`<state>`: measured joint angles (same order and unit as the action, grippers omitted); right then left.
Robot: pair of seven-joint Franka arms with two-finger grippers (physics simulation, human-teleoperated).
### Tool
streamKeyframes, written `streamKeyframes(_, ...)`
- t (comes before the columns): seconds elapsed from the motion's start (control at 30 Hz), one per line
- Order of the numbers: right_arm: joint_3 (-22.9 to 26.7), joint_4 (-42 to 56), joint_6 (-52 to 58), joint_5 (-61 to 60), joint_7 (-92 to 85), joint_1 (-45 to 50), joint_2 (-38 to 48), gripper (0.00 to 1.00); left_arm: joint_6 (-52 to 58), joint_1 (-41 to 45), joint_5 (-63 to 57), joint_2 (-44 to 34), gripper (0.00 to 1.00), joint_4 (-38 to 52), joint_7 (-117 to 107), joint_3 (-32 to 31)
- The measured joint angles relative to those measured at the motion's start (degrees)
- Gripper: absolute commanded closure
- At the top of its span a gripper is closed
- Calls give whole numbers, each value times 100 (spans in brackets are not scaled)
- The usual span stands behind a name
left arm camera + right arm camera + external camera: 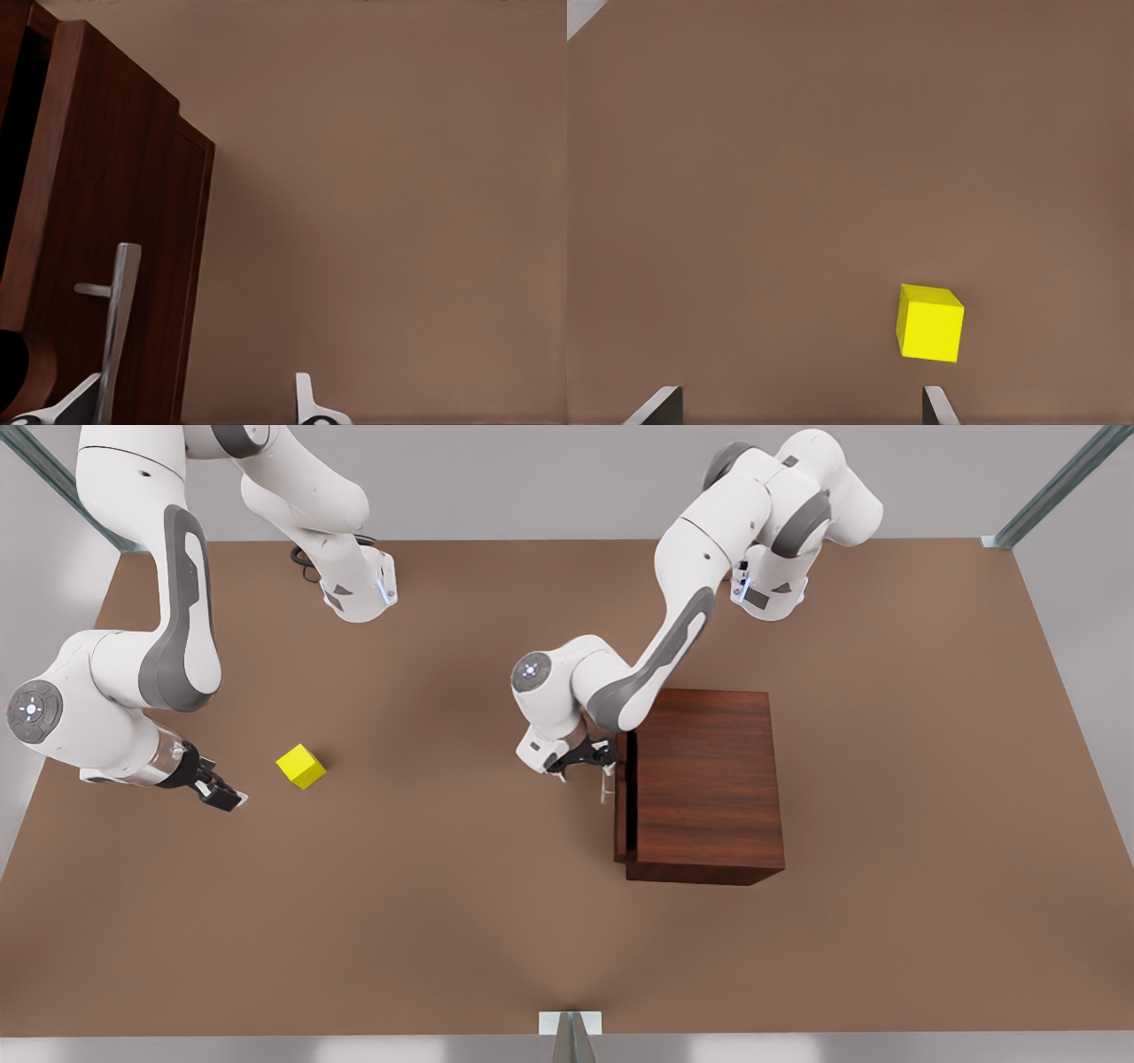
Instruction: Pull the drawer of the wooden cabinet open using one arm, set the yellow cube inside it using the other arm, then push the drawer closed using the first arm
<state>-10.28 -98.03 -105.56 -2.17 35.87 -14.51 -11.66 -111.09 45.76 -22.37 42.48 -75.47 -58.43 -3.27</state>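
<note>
My left claw (585, 766) sits at the drawer (622, 797) front of the wooden cabinet (704, 779), fingers spread with the silver handle (118, 323) just beside one fingertip, nothing gripped; drawer is out a crack. My right claw (221, 793) hangs open and empty over the table (443, 912), near the yellow cube (300, 766), which rests on the table well apart from the cabinet.

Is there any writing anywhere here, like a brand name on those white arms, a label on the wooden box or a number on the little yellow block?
None: no word, number or brand can be read.
Yellow cube: plain faces.
Wooden cabinet: bare wood grain; its drawer bears a plain silver handle.
Arms: small glowing round lights at the joints, no letters.
Left gripper, by the handle, and right gripper, near the cube: unmarked.
</note>
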Motion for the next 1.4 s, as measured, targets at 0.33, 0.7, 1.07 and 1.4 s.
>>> streamKeyframes(0.33, 2, 0, 0, 0, 47, 1, -9, 0, -128, 191, 3, 77, 0, 157, -162, -15)
streamKeyframes(0.7, -7, -7, -1, 0, 76, 2, -9, 0, -158, 392, -48, 261, 0, 469, -315, 15)
streamKeyframes(1.07, -15, -598, -169, 32, 90, 62, 214, 0, 1249, 445, 135, -480, 0, 1356, -373, -205)
streamKeyframes(1.4, -64, -2105, -1123, 19, 100, 101, 775, 0, 2434, -4767, 2390, -3233, 0, -1053, 1649, -91)
